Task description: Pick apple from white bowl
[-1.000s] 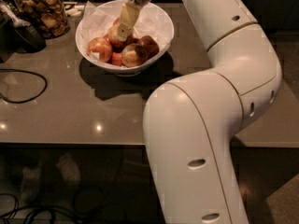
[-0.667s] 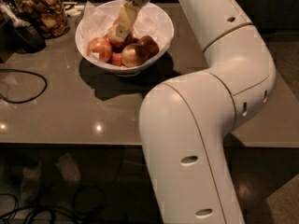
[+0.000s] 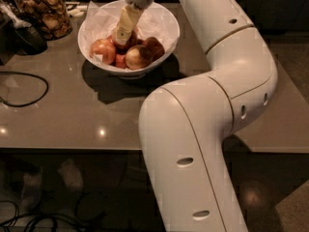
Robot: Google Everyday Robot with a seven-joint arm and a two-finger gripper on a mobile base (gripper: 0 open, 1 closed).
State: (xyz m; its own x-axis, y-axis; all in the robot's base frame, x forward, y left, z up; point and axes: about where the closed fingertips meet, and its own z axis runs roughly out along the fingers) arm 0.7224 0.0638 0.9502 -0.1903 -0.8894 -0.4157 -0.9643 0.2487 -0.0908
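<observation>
The white bowl (image 3: 164,21), lined with crumpled white paper, stands at the back of the table and holds several red-yellow apples. The apple (image 3: 137,57) with a pale gold patch lies at the front of the pile. Another apple (image 3: 103,50) lies to its left and a darker one (image 3: 154,45) to its right. My gripper (image 3: 120,37) reaches down from above into the middle of the bowl. Its tip is among the apples, just behind and left of the pale-patched one. What it touches is hidden.
A glass jar of brown snacks (image 3: 44,12) stands left of the bowl, with a dark object (image 3: 26,35) beside it. A black cable (image 3: 24,88) loops on the table's left part. My large white arm (image 3: 217,110) fills the right side. The table's front edge (image 3: 72,149) runs below.
My arm's elbow has shifted a little to the left. The gripper stays down in the bowl at about the same spot. The apples have not visibly moved.
</observation>
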